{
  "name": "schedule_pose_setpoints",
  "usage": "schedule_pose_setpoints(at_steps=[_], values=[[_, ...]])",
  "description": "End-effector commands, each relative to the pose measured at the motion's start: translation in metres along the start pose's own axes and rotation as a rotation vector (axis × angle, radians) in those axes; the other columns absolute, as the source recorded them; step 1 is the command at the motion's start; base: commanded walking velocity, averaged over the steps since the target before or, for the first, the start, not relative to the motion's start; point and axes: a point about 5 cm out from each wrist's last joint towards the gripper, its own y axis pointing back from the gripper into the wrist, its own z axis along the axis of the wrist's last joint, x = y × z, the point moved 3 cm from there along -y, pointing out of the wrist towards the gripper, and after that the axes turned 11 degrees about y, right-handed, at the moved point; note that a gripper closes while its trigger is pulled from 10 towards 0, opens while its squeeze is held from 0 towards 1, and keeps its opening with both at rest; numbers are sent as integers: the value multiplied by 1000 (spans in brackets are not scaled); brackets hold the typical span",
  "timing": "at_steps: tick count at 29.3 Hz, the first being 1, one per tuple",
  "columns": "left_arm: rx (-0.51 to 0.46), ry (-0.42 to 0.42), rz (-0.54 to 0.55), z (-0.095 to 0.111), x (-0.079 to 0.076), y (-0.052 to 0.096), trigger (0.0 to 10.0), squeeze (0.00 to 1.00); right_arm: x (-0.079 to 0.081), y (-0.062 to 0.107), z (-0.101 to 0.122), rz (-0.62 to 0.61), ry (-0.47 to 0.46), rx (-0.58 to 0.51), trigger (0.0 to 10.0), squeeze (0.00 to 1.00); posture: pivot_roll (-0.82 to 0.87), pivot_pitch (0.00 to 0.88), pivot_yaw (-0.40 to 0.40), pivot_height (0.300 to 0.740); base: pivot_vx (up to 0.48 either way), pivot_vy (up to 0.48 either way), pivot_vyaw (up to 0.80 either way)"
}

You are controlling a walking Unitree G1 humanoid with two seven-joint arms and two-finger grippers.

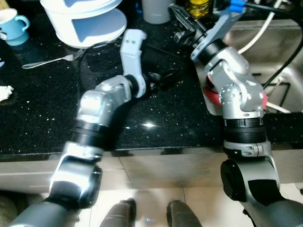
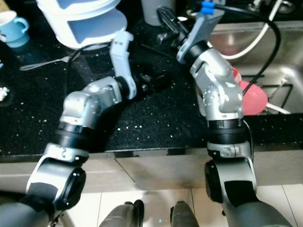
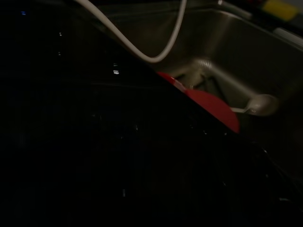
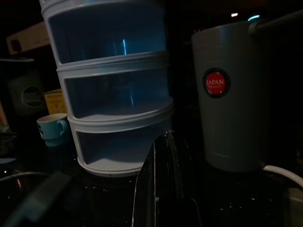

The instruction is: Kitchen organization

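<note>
Red round label on the grey tumbler [image 4: 232, 94] reads "JAPAN"; it stands on the black worktop [image 1: 42, 118] just beside the white three-tier container [image 4: 113, 90], at eleven o'clock from my right hand [image 4: 163, 142], whose fingers lie pressed together, holding nothing. My left hand [image 1: 163, 80] rests low over the worktop, grip state I cannot tell; a red bowl [image 2: 248, 97] sits in the sink [image 2: 284, 61] at three o'clock from it.

Left hand [image 1: 165, 78] low, fingers together, right hand [image 1: 182, 21] reaching forward, fingers closed

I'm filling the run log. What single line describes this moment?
left hand: low over black counter, state unclear | right hand: raised near white tiered container and cup, shut, empty | red bowl: in sink
</note>
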Motion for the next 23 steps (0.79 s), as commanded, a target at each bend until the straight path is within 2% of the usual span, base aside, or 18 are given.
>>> schedule_pose_setpoints(at_steps=[1,4,5,9,12,17,19,21,22,23], values=[[49,24,54,-17,10,-3,10000,0,5,-1,-1,11,3,-2,10000,0,-82,156,75,740,0,0,0],[-10,9,76,-1,9,4,10000,0,5,0,0,7,5,-10,10000,0,-81,152,79,740,0,0,0],[-60,-4,118,16,11,16,10000,0,2,1,1,-3,7,-14,10000,0,-75,145,82,740,0,0,0],[-82,-12,134,22,13,19,10000,0,1,2,1,-7,8,-15,10000,0,-75,145,82,740,0,0,0],[-199,-120,287,53,36,48,10000,0,-2,3,2,-30,8,-32,10000,0,-43,118,84,740,0,0,0],[-281,-267,462,72,58,78,10000,0,-5,4,2,-53,8,-40,10000,0,-36,111,81,740,0,0,0],[-293,-274,487,74,62,83,10000,0,-6,5,2,-56,8,-40,10000,0,-36,110,81,740,0,0,0],[-320,-271,577,80,75,99,10000,0,-7,6,2,-66,12,-40,10000,0,-36,104,80,740,0,0,0],[-320,-271,577,80,75,99,10000,0,-7,6,2,-66,12,-40,10000,0,-36,104,80,740,0,0,0],[-328,-264,624,81,82,107,10000,0,-8,7,2,-71,16,-40,10000,0,-38,103,80,740,0,0,0]])
